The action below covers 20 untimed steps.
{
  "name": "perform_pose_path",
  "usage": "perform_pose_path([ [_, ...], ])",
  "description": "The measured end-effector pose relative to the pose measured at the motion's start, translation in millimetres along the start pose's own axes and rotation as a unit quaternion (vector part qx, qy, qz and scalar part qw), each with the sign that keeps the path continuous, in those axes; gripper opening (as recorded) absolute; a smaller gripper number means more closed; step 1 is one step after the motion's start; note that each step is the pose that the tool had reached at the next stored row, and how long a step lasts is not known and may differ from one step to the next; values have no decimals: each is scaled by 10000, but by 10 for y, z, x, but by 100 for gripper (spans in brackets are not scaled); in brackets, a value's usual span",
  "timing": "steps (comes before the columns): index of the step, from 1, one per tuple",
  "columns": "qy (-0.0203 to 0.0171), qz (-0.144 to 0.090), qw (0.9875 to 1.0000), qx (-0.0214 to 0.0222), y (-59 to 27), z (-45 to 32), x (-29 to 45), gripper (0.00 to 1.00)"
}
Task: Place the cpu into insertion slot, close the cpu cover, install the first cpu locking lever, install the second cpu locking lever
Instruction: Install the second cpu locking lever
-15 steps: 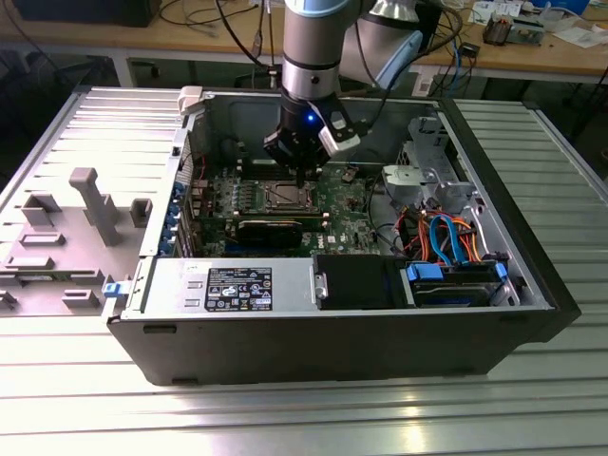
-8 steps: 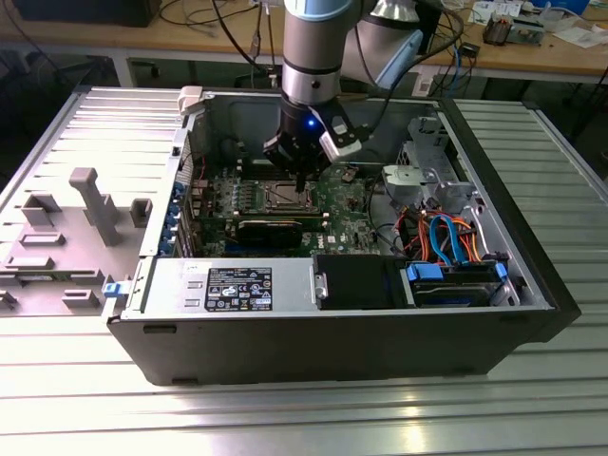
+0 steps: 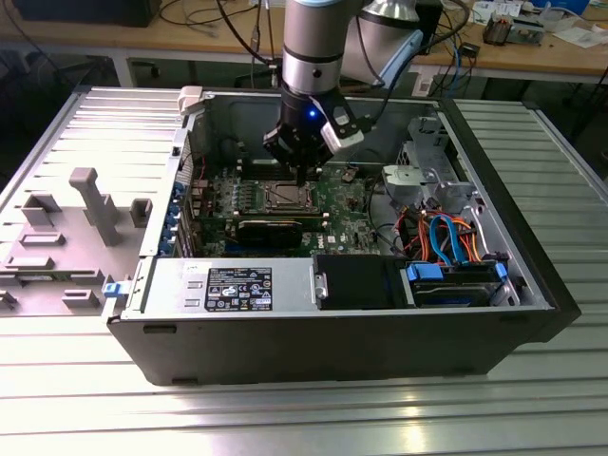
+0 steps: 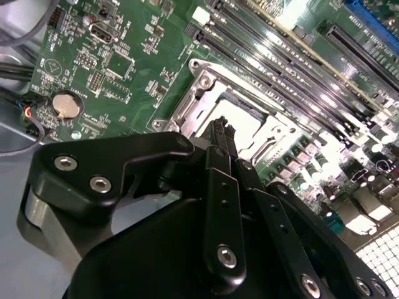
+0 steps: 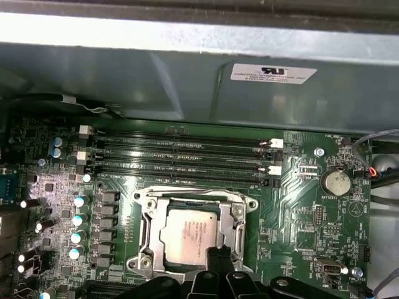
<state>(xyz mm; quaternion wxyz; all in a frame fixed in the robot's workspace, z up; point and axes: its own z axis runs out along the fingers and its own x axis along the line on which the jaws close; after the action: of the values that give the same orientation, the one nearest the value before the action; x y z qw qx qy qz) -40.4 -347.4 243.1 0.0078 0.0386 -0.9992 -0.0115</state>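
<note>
Gripper: fingers pressed together, holding nothing, tips at the cpu cover edge. Cpu: seated in insertion slot, cover down.

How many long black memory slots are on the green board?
About 8: 4 side by side in a row between the cpu cover and the grey case wall and about 4 more on the cpu's other side. More may be hidden.

Gripper: fingers closed together, tips directly above the insertion slot. Memory slots run just beyond the slot; coin battery lies well aside on the green board.
</note>
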Motion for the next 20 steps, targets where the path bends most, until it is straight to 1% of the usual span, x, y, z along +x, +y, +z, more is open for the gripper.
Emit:
perform_pose_path([
  [3,3,0,10000,0,-70,-3,5,11],
  [5,11,1,10000,4,-138,-8,11,11],
  [7,17,1,10000,6,-176,-8,14,11],
  [9,28,1,10000,11,-244,-10,19,11],
  [12,35,1,10000,10,-313,-7,25,11],
  [15,35,1,10000,10,-328,-5,38,11],
  [17,35,1,10000,10,-326,-3,67,11],
  [20,35,1,10000,10,-325,-3,86,11],
])
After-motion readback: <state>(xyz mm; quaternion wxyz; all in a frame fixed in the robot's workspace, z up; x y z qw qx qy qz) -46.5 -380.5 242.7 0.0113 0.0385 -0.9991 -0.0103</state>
